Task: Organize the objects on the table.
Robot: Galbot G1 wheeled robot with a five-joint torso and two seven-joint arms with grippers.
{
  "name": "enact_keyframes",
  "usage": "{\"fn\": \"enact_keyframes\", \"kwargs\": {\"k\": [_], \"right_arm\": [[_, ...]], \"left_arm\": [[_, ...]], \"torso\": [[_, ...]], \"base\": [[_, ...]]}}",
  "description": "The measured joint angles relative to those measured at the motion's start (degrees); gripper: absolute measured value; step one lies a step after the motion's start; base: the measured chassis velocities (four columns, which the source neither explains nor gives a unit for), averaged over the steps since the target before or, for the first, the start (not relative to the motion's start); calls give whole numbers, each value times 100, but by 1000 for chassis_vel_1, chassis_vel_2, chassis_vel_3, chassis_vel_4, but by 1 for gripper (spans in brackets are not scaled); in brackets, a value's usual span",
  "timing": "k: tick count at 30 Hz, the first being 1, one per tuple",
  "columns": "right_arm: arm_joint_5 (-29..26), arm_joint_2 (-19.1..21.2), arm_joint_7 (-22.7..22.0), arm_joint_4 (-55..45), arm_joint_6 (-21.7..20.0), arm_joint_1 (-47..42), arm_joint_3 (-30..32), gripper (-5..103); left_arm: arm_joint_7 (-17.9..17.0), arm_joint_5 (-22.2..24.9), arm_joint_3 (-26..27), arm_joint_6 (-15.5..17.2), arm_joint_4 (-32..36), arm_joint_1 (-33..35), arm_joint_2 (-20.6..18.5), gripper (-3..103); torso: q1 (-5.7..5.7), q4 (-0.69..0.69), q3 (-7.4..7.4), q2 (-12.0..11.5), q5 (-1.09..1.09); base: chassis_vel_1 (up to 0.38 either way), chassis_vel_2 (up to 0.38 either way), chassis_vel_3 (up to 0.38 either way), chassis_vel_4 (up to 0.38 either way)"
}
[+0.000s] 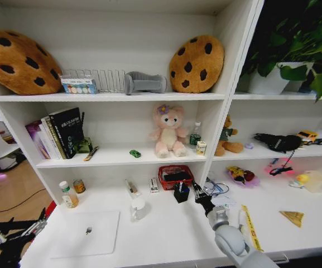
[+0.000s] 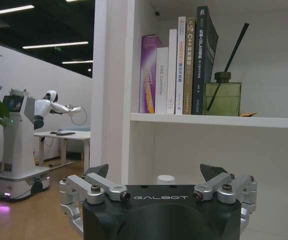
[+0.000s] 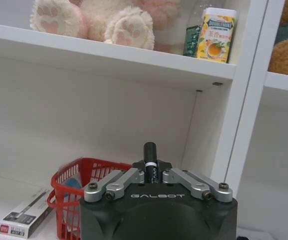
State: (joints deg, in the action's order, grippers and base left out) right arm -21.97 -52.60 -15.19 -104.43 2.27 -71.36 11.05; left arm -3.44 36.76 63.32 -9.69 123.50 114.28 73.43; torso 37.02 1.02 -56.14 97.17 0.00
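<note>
Pen (image 3: pixel 150 161), black, upright, pinched between closed fingers of right gripper (image 1: pixel 196 192), held above desk (image 1: pixel 166 234) just beside black pen holder (image 1: pixel 181 193). Red basket (image 1: pixel 175 176) just behind. Left gripper (image 2: pixel 161 187) spread wide, empty, off desk's left end; laptop (image 1: pixel 87 233) near.

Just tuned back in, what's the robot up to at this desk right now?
The right gripper is shut on a black pen, held above the white desk close to the black pen holder and the red basket. The left gripper hangs open off the desk's left end, holding nothing. The silver laptop lies closed on the desk, and the tiny green toy car sits on the shelf above.
</note>
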Motion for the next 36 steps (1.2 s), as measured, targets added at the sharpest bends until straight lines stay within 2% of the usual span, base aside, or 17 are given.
{"fn": "enact_keyframes", "kwargs": {"k": [8,11,13,30,36], "right_arm": [[-55,-103,22,724,67,1101,-833,11],[-55,-124,22,786,72,1162,-893,11],[-5,-254,22,1154,119,1446,-1186,11],[-253,-551,15,1979,177,2337,-1670,11],[-136,-758,28,2280,321,2599,-1870,11]], "left_arm": [[-2,-56,27,-2,34,87,74,100],[-2,-59,28,-4,31,93,81,100],[-2,-76,38,-7,23,97,108,100],[-19,-91,28,86,-67,-37,47,100],[-33,-76,19,101,-142,-75,-26,100]], "torso": [[0,-1,0,0,-1],[0,-1,0,0,-1],[0,-1,0,0,-1],[0,0,0,0,-1],[0,-1,0,0,-1]], "base": [[0,0,0,0],[0,0,0,0],[0,0,0,0],[0,0,0,0],[0,0,0,0]]}}
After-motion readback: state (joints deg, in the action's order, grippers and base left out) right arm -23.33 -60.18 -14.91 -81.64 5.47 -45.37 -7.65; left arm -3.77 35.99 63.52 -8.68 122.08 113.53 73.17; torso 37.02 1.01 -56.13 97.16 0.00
